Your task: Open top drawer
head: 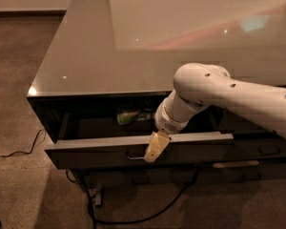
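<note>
Fingers [155,147] open at the front rim of the pulled-out top drawer [86,157].

The white arm [238,94] stretched from the right, wrist bent downward, gripper [152,150] just below the surface's [86,56] front edge.

A: Dim, warm light. The glossy counter [86,56] throws pale glare, with pink and bluish reflections at upper right.
B: The top drawer [95,156] is deep in shadow inside. The gripper [152,150], at its front rim, shows brightly lit. Dark shadow falls on the floor [19,104] below.
</note>
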Controlling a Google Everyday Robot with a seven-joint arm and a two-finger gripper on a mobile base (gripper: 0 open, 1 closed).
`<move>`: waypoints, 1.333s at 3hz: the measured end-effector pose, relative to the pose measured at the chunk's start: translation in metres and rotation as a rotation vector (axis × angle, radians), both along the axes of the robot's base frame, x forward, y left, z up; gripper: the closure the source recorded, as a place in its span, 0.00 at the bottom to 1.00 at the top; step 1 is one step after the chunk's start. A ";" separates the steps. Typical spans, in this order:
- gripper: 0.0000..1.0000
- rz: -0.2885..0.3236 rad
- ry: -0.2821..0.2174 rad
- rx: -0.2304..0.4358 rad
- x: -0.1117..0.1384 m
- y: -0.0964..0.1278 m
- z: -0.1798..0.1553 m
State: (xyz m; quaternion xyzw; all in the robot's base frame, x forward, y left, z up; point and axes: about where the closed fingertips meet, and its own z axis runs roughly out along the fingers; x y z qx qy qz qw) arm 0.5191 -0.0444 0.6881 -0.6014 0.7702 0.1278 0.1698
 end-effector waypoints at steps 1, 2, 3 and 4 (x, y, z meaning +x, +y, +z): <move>0.00 0.054 0.051 -0.014 -0.026 0.007 0.015; 0.00 0.054 0.051 -0.014 -0.026 0.007 0.015; 0.00 -0.001 0.051 0.014 -0.026 -0.002 0.006; 0.00 -0.072 0.046 0.000 -0.038 -0.023 0.000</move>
